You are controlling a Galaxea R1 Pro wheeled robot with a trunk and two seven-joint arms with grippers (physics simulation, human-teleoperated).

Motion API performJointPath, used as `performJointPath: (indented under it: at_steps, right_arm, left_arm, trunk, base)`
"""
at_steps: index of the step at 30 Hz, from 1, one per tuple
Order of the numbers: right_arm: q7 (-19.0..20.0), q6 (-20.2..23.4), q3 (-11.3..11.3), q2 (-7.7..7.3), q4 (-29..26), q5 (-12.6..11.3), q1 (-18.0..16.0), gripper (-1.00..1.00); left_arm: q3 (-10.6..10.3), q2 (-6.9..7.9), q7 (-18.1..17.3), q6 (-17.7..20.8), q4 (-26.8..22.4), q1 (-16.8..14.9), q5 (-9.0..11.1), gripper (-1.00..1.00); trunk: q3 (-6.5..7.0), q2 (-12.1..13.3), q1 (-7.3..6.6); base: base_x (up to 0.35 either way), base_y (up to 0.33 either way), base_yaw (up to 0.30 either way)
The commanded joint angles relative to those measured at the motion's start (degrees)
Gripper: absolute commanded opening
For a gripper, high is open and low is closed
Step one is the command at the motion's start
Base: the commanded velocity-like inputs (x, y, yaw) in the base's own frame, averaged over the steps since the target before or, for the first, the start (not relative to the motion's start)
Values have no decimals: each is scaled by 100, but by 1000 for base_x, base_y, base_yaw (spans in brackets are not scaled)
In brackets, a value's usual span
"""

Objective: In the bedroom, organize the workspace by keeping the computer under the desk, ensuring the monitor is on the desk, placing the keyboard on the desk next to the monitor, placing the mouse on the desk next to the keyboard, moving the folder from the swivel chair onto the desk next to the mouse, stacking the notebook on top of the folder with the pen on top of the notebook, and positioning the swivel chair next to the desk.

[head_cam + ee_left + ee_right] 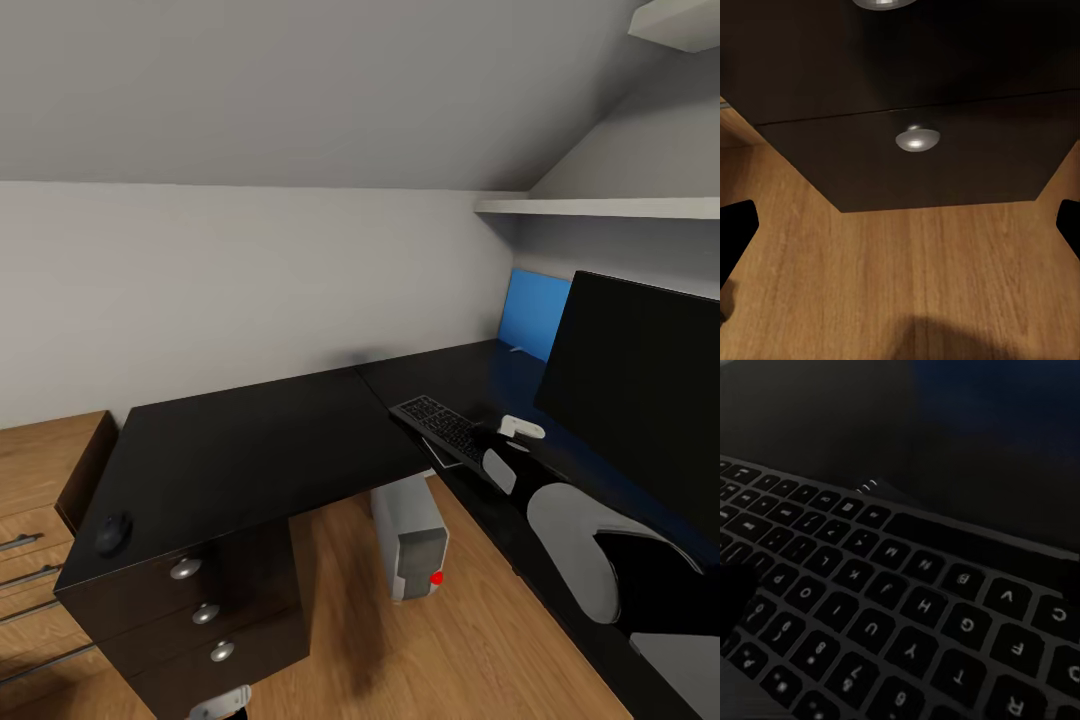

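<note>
The slim black keyboard (440, 428) lies on the right wing of the long glossy black L-shaped counter (260, 440), just left of the wide black monitor (640, 385), and its near edge is set back from the counter's inner edge. The right arm reaches over it, and the right wrist view looks down on its keys (900, 615) from very close. Whether the right fingers (522, 428) are released or clenched cannot be told from these pictures.

The likeliest slip is a nudge from that arm pushing the keyboard off the counter. It would drop toward the small grey tower computer (410, 540) standing on the wooden floor (470, 640) directly below. The monitor stands close beside the arm, so a wide swing could also knock it.

The small rounded black mouse (113, 533) sits far off at the near left corner of the counter, well apart from the keyboard, so it still needs carrying over. The left fingers (735, 232) are spread wide and grasp nothing, low before the dark drawers with round silver knobs (917, 139).

A low light-wood chest of drawers (40, 500) stands left of the counter.
</note>
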Motion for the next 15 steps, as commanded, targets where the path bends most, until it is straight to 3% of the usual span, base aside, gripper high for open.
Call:
performJointPath:
  at_steps: [1,10,15]
  right_arm:
    - [-10,-20,-41,35,-4,1,10,100]
    - [-188,-114,-34,117,2,84,81,100]
    - [-271,-199,-38,291,-11,282,163,100]
  left_arm:
    - [-49,9,28,-35,0,-7,59,100]
    - [-56,11,3,-35,6,-7,54,100]
    - [-62,10,-3,-35,13,-7,53,100]
  trunk:
    - [-5,-3,-1]
    - [-5,-3,-1]
    - [-5,-3,-1]
  base:
    - [0,0,0]
    - [-60,54,0]
    - [-121,103,0]
